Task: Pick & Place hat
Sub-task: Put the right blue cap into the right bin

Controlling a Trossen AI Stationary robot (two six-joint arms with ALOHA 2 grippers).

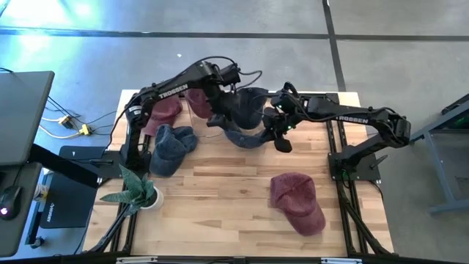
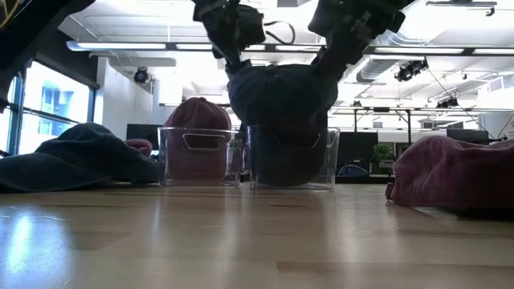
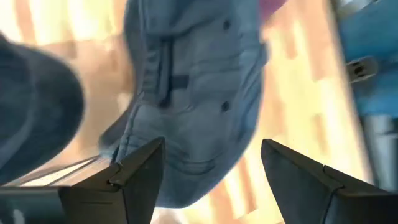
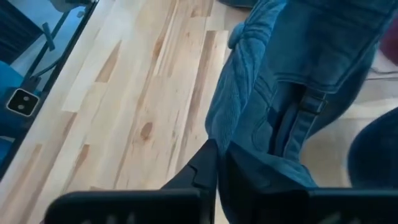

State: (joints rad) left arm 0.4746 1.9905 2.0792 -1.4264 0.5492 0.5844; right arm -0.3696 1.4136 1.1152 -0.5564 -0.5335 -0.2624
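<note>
A dark blue hat [image 1: 248, 111] sits heaped in the right one of two clear bins [image 2: 320, 164] at the table's far middle, rising above the bin's rim. My right gripper [image 4: 214, 171] is shut on the edge of another blue hat, held up in front of it, reaching in from the right. My left gripper [image 3: 211, 180] hovers open above the same hat [image 3: 199, 93], one finger on either side of it; I cannot tell whether it touches. A maroon hat [image 2: 201, 144] fills the left bin. My right gripper pinches the raised blue hat's rim [image 4: 235, 149] between its two fingers, close to the back strap [image 4: 303, 106]. The fingers come slanting down from the table's right side. The hat's inside shows toward the wrist, and its body hangs in the air in front of the bin.
On the table lie another blue hat [image 1: 172, 147] at the left and a maroon hat [image 1: 297, 202] at the near right. A small potted plant [image 1: 139, 192] stands near the left front. Bare wood stretches across the near middle.
</note>
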